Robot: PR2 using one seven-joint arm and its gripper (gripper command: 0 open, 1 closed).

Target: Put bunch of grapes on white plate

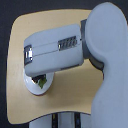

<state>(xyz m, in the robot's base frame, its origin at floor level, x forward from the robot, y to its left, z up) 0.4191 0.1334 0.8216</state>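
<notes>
While the bulky grey arm hid most of the round glossy white plate on the pale wooden surface, the small dark bunch of grapes with its green leaf appeared to lie on it — placement seemingly done; whether the jaws were wide or narrow, I could not tell.

arm: stretched across frame centre, covering most of table
white plate: lower left, partly hidden
bunch of grapes: seen on plate
gripper: hidden

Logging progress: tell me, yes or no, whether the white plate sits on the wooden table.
Yes, the white plate rests on the wooden table, partly hidden under the arm.
</notes>
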